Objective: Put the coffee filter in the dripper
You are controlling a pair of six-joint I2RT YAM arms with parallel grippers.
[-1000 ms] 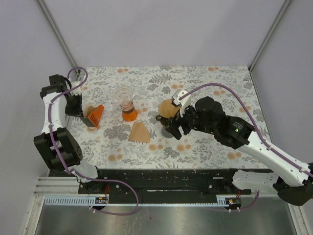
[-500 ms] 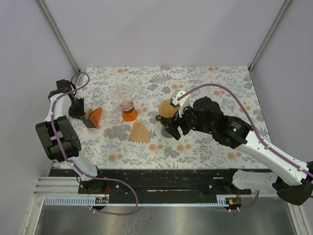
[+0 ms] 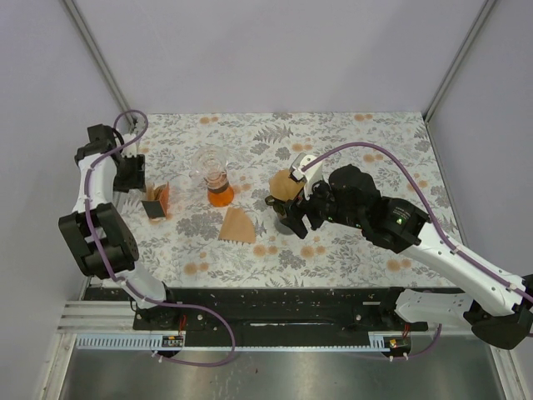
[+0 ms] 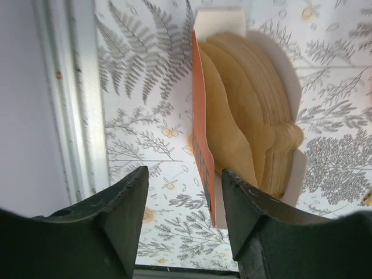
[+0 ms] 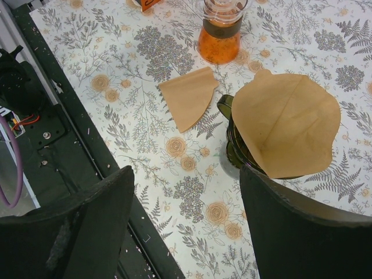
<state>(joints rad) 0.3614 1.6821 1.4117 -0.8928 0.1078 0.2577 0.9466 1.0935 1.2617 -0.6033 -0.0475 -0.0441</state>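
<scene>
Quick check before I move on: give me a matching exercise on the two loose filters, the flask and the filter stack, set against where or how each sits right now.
Things:
1. opened filter
2. flat filter
3. flask
4. filter stack

States:
A. holds orange liquid
B. lies loose on the table
C. stands in an orange holder
D. sits in the dripper

Pairs: 1-D, 2-B, 3-A, 4-C

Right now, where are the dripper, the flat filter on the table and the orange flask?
dripper (image 5: 234, 148): right wrist view, its dark green wall.
flat filter (image 5: 189, 96): right wrist view, middle of the paper.
flask (image 5: 220, 47): right wrist view, orange bottom.
</scene>
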